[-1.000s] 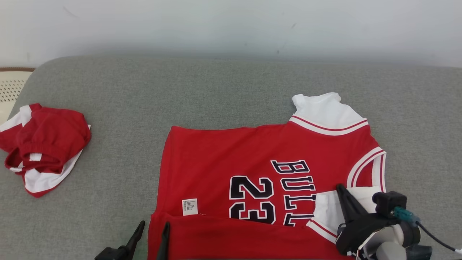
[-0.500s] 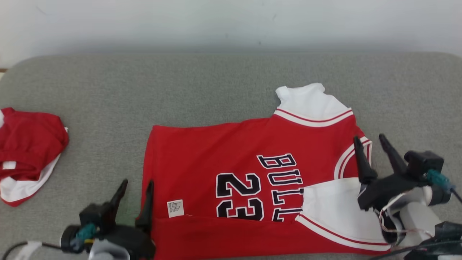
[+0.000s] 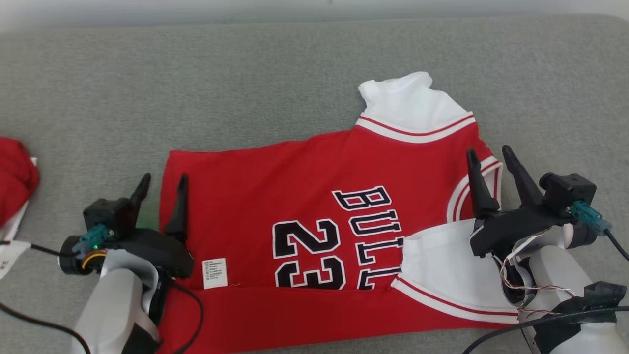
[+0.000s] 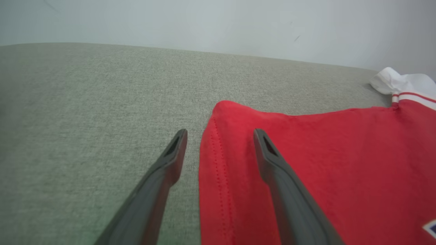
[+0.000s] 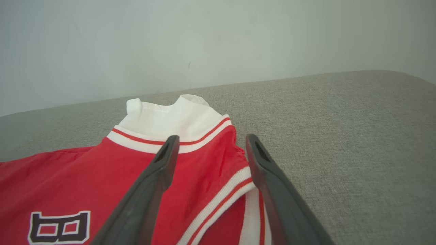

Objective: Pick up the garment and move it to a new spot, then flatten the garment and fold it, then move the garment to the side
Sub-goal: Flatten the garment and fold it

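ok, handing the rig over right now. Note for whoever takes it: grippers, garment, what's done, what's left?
Left gripper: open, empty, fingers straddling the hem edge of the red sleeveless basketball jersey with white trim.
Right gripper: open, empty, over the striped trim at the jersey's shoulder end.
Jersey: spread on the grey fabric cushion, near long side folded up over its front. A second red-and-white garment lies bunched at far left.
Done: placing, flattening, apparently the first fold.
Left: remaining folds, then move it aside.

Left end effector (image 3: 164, 177): jaws spread, empty. Right end effector (image 3: 489, 150): jaws spread, empty. Both point forward.
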You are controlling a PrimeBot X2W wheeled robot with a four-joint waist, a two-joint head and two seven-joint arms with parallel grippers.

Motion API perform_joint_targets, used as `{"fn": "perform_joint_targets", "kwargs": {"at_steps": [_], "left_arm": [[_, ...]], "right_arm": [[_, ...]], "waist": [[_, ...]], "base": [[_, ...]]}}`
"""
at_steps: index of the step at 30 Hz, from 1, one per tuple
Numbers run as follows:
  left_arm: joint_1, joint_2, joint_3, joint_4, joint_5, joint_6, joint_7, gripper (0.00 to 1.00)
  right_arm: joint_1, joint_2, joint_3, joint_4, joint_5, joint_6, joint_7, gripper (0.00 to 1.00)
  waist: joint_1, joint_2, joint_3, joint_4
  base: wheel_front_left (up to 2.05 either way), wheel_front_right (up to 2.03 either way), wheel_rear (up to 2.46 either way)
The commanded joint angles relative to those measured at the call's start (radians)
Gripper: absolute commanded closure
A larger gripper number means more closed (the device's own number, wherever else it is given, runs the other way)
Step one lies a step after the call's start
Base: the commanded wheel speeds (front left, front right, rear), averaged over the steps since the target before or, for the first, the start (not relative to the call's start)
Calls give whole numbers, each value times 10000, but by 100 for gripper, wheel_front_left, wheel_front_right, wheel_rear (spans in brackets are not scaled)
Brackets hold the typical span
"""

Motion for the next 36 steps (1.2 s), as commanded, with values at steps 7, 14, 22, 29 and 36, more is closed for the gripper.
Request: {"fn": "perform_joint_targets", "kwargs": {"at_steps": [7, 14, 22, 29, 36], "left_arm": [[-1174, 288, 121, 1571, 107, 218, -11, 0], [-1694, 387, 191, 2444, 264, 815, -2, 0], [-1922, 430, 382, 3447, 96, 1419, 29, 0], [-1861, 60, 314, 4097, -316, 862, 48, 20], [-2126, -82, 238, 3975, -476, 463, 45, 71]], "right_arm": [[247, 90, 252, -173, 139, -11, -1, 0], [170, 50, 238, -434, 143, -11, -1, 0], [62, 12, 196, -808, 59, -11, -1, 0], [219, 118, 182, -820, 28, -11, -1, 0], [50, 48, 195, -833, 170, -11, -1, 0]], "waist": [[-2, -2, 486, -498], [-2, -2, 657, -628], [-2, -2, 620, -674], [-2, -2, 442, -626], [-2, -2, 484, -567]], "base": [[0, 0, 0], [0, 0, 0], [0, 0, 0], [0, 0, 0], [0, 0, 0]]}}
